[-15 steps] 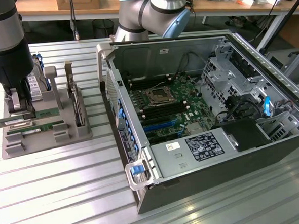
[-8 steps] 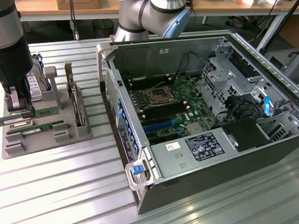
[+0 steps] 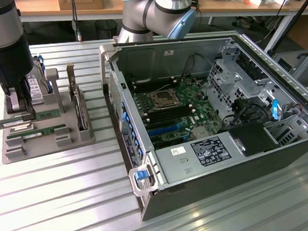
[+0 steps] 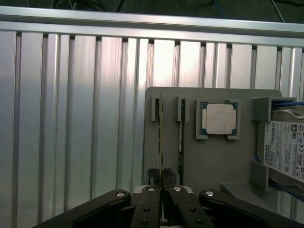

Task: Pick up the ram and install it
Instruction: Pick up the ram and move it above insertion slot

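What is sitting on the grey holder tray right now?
Above the holder tray, the ram hangs on edge, gripped by the end effector. A second stick stands on the tray, then a CPU chip and a hard drive. The end effector covers the tray's edge beneath it.

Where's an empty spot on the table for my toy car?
In the exterior view the ribbed table is bare nearer the camera than the grey holder and the computer case. The strip between those two is narrow. The holder is crowded: the gripper pinches the ram above it, and a hard drive sits there.
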